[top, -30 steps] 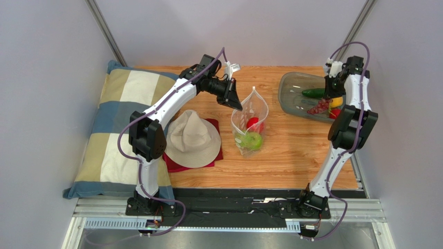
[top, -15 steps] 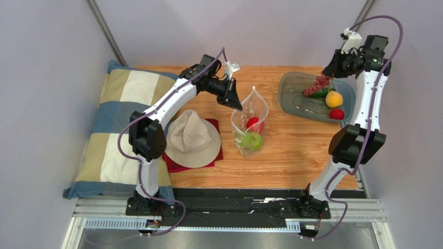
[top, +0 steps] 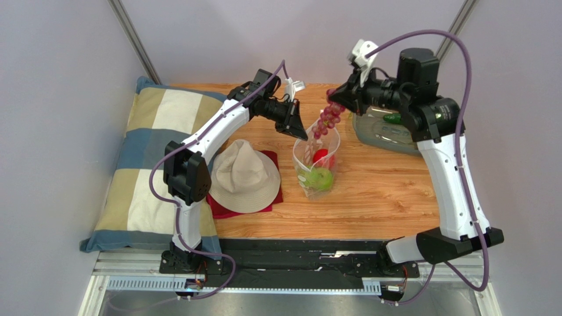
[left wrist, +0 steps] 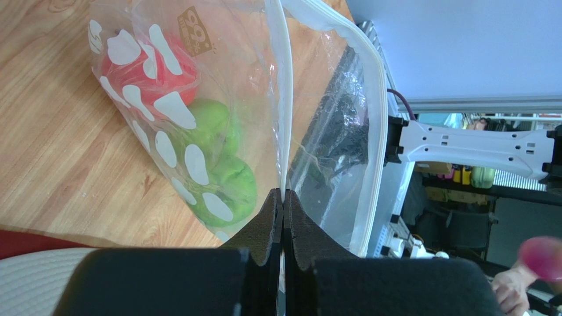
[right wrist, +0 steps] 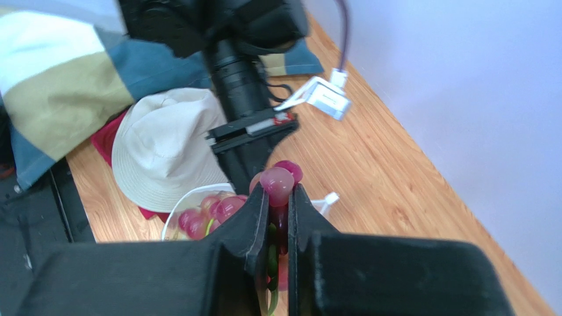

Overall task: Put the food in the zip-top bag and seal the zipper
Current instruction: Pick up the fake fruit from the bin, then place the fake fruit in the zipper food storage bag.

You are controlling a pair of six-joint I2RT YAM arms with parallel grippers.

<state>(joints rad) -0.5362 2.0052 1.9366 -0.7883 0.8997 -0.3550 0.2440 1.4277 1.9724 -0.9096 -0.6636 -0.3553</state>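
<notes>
The zip-top bag [top: 315, 155], likely soft and floppy, is stood on the table [top: 382, 197], its rim pinched by the left gripper [left wrist: 282, 197]. The grapes [top: 325, 118], likely light and squashy, are hung over its mouth, squeezed at the top by the right gripper [right wrist: 277, 197].

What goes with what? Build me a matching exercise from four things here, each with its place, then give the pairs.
Things:
1. grapes
2. green balls
3. hat
4. dark green piece

Places:
A. on the red cloth
B. in the grey tray
C. hanging from the right tool
D. inside the zip-top bag

Pairs: 1-C, 2-D, 3-A, 4-B
</notes>
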